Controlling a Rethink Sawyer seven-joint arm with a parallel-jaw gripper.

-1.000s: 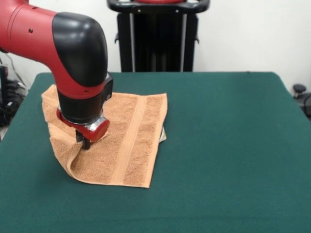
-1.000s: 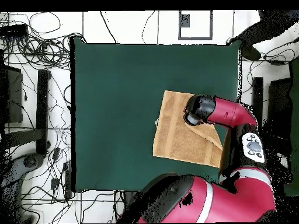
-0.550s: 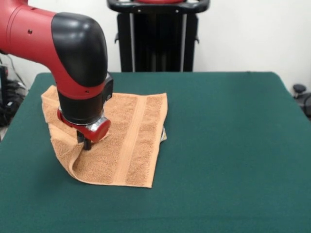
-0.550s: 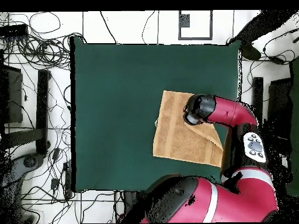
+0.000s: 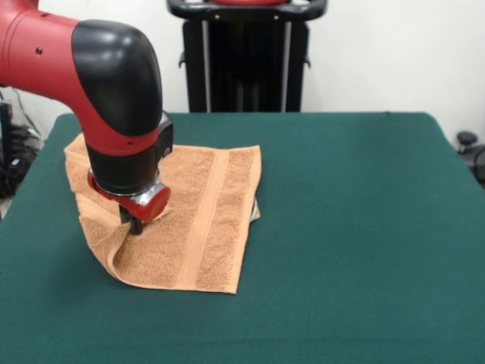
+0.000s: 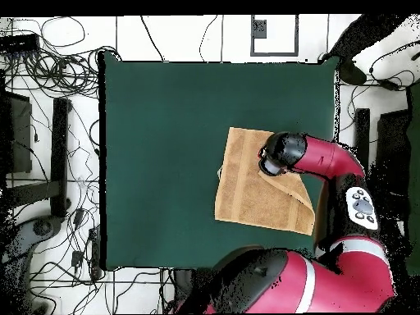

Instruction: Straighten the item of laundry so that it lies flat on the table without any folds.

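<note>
Your claw (image 5: 135, 224) is pressing down on the folded edge of the towel (image 5: 204, 220), its grip state hidden, while the towel is lying at the worktop's (image 5: 364, 227) nine o'clock side, spreading toward three o'clock from the claw.

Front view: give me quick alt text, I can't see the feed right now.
A red and black robot arm reaches down, its gripper at a raised fold on the left part of an orange-tan towel. The towel lies on the left half of a dark green table, its right part flat with a woven band showing.
</note>
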